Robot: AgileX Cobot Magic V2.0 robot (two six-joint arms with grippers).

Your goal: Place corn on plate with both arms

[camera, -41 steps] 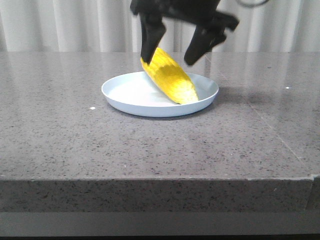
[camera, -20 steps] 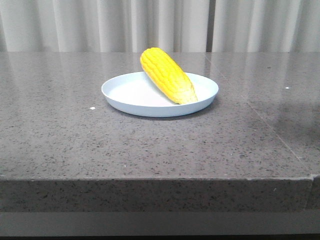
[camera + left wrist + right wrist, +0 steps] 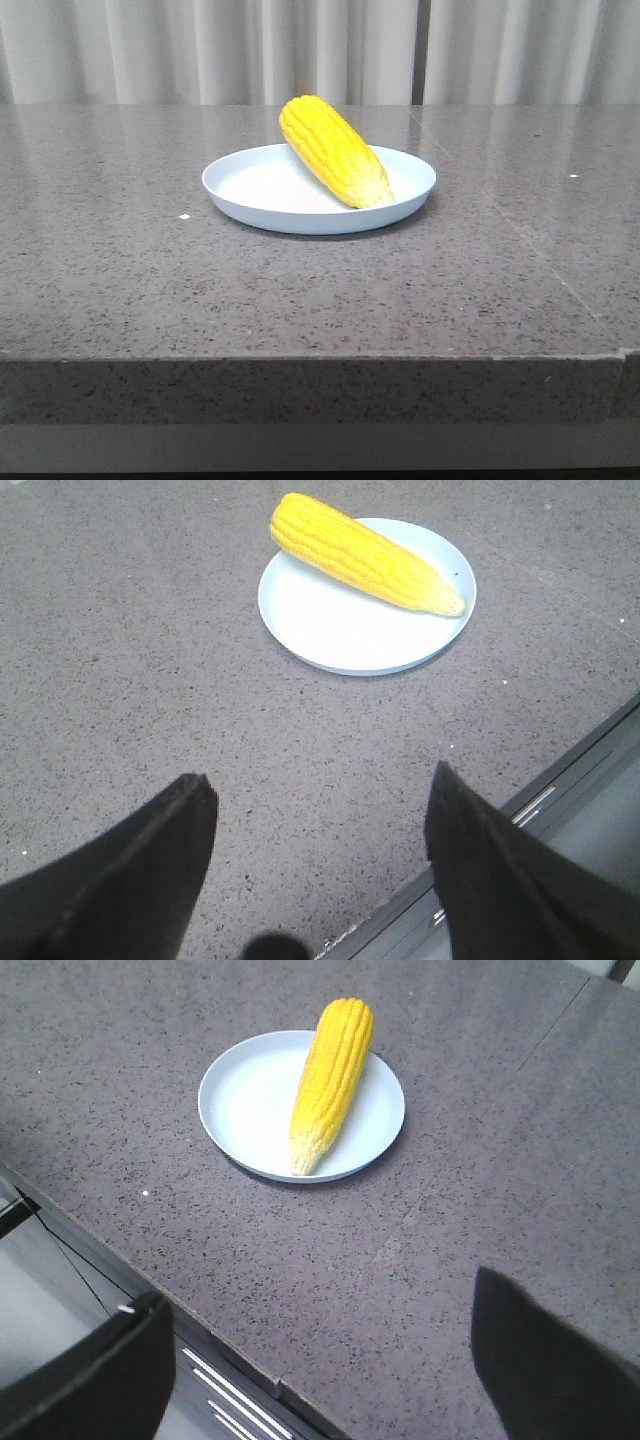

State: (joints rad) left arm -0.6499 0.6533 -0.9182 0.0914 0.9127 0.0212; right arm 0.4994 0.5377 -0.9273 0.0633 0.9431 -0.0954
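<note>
Nearest me both grippers, left (image 3: 315,855) and right (image 3: 320,1360), hang with fingers spread wide and empty, while farther back on the tabletop (image 3: 150,270) the corn (image 3: 332,150) lies across the plate (image 3: 250,190), so the job looks done.

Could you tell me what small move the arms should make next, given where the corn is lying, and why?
Probably none beyond keeping both arms back. The corn lies in the plate, its thick end overhanging the far rim and its pale tip inside the near rim. The left pincer and right pincer are both open, empty and well clear of it, so the placement looks done.
</note>
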